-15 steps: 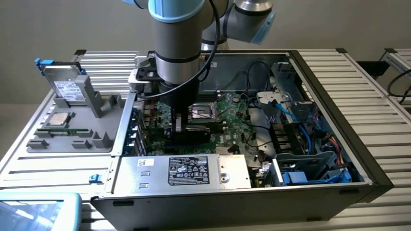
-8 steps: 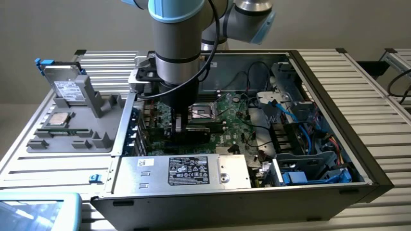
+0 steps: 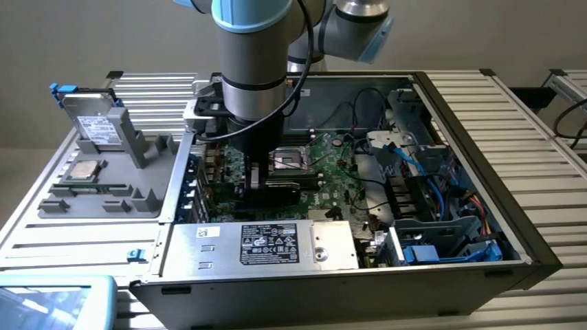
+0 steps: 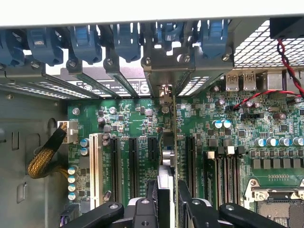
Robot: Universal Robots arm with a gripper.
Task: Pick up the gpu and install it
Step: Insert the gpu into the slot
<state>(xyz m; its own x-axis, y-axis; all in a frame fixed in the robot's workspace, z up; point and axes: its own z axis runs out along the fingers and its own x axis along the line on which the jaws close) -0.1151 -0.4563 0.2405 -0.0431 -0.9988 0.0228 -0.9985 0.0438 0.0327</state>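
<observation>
In the wrist view the gpu (image 4: 167,159) stands edge-on between my fingers (image 4: 151,202), its thin edge running down toward the green motherboard (image 4: 137,118). Its silver end bracket (image 4: 165,90) reaches the rear slot openings of the case. My gripper (image 4: 167,192) is shut on the card. It sits among the black expansion slots (image 4: 133,161); I cannot tell whether it is seated in one. In the exterior view my gripper (image 3: 260,180) hangs low inside the open computer case (image 3: 477,172), over the motherboard's slot area, and hides most of the card.
Blue retention clips (image 4: 128,40) line the rear wall. A braided cable (image 4: 45,156) and a white slot (image 4: 93,164) lie beside the black slots. The power supply (image 3: 266,244) borders the front; blue cables (image 3: 413,161) crowd the exterior view's right. A hard drive (image 3: 96,124) stands in a grey holder outside.
</observation>
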